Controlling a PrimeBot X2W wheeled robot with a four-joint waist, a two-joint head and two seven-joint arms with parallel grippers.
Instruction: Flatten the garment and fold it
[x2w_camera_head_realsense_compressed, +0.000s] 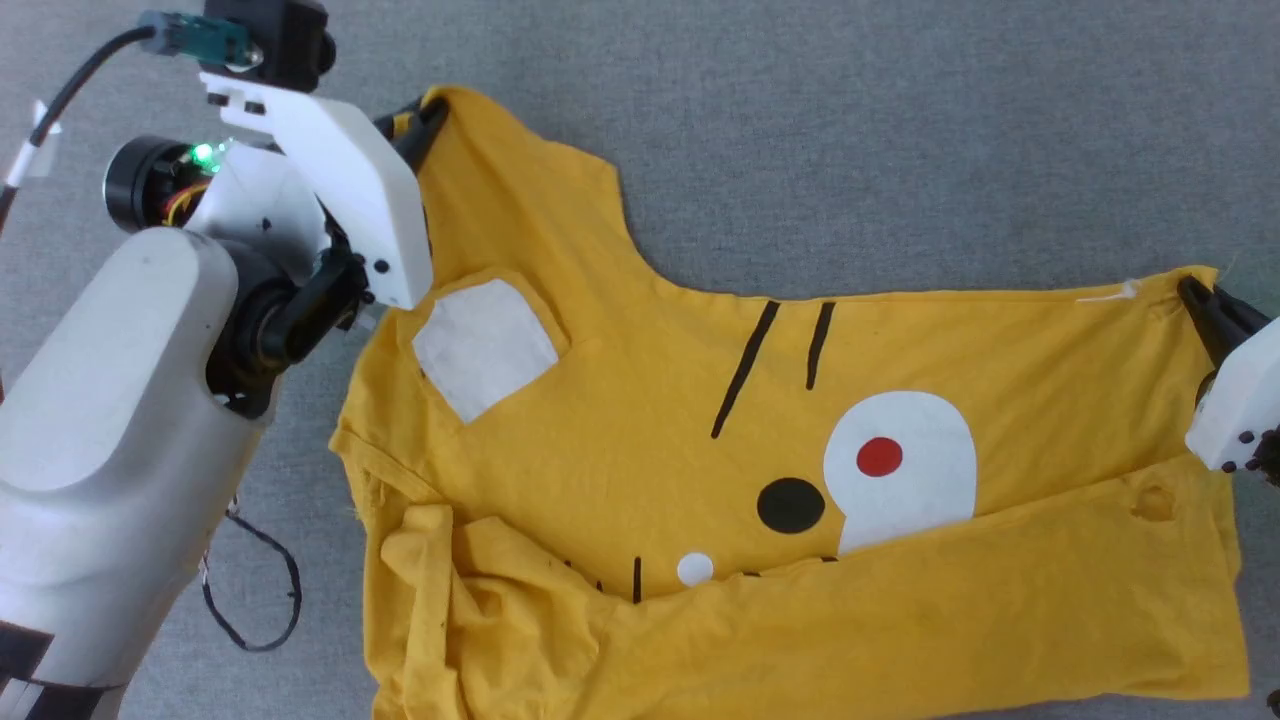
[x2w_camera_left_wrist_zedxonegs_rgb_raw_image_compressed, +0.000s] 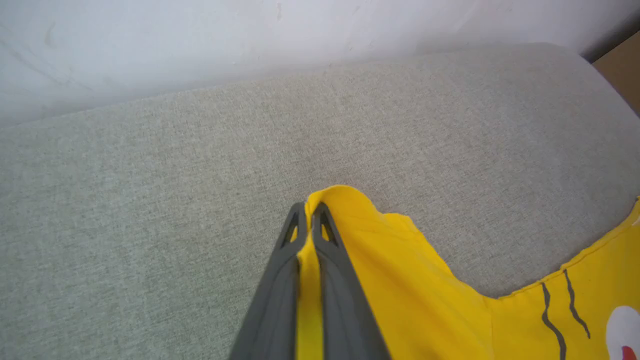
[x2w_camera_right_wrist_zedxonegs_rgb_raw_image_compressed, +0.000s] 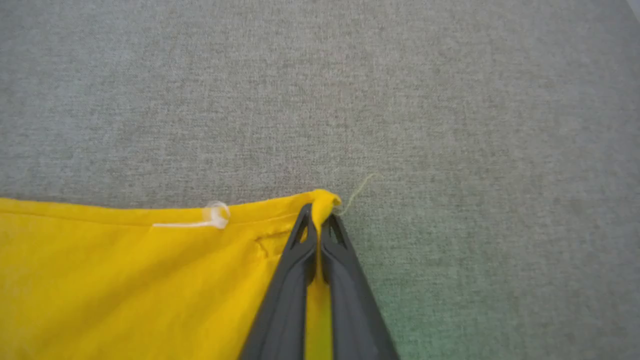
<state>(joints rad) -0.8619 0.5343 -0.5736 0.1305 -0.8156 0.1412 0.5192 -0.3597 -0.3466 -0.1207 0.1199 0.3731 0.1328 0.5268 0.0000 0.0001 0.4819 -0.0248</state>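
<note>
Left gripper (x2w_camera_left_wrist_zedxonegs_rgb_raw_image_compressed: 306, 222) and right gripper (x2w_camera_right_wrist_zedxonegs_rgb_raw_image_compressed: 318, 222) each clamp yellow T-shirt (x2w_camera_head_realsense_compressed: 640, 380) edge between fingers. Best drawn apart evenly, low!

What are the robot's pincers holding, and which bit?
Both hold the yellow T-shirt: the left pincer clamps its far left corner, the right pincer its far right corner.

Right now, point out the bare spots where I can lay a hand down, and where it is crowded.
Bare: the wide grey surface beyond the far edge of the garment, between the left pincer and right pincer. A narrower strip lies between the left arm and the garment, but a black cable loops there. Crowded: the near middle, under bunched cloth.
</note>
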